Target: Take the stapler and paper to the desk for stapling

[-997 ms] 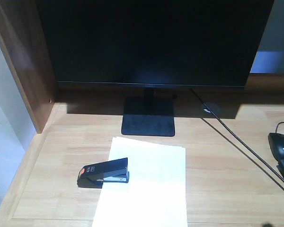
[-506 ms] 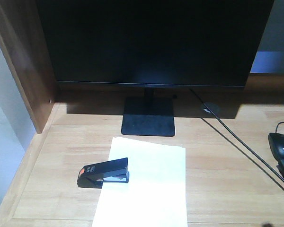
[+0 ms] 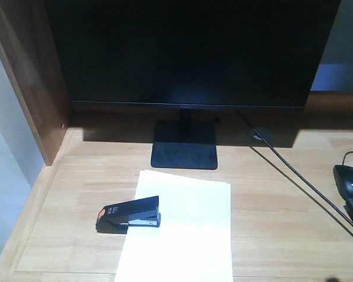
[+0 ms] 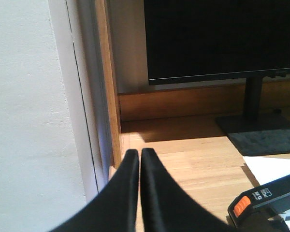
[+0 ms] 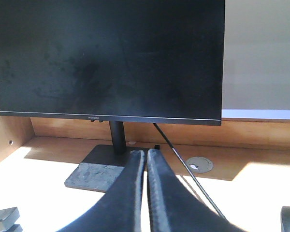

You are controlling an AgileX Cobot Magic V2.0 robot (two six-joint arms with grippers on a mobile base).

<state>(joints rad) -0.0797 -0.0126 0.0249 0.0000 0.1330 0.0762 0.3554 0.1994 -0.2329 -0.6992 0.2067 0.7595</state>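
Meanwhile, both my left gripper (image 4: 139, 157) and right gripper (image 5: 146, 157) hang with fingers pressed together and empty above the desk (image 3: 282, 200), where the stapler (image 3: 128, 214) rests across the left edge of the paper (image 3: 185, 229) before the monitor (image 3: 188, 53).

Honestly, nothing has shifted over the last second in the front view — the stapler (image 3: 128, 214) sits at the same angle on the left edge of the paper (image 3: 182, 229), and the sheet's outline on the desk (image 3: 282, 223) lines up with where it was. No arm comes into that view either. The wrist views have no earlier pictures to compare, so whether the grippers moved is hard to say — I can't tell from the front camera alone.
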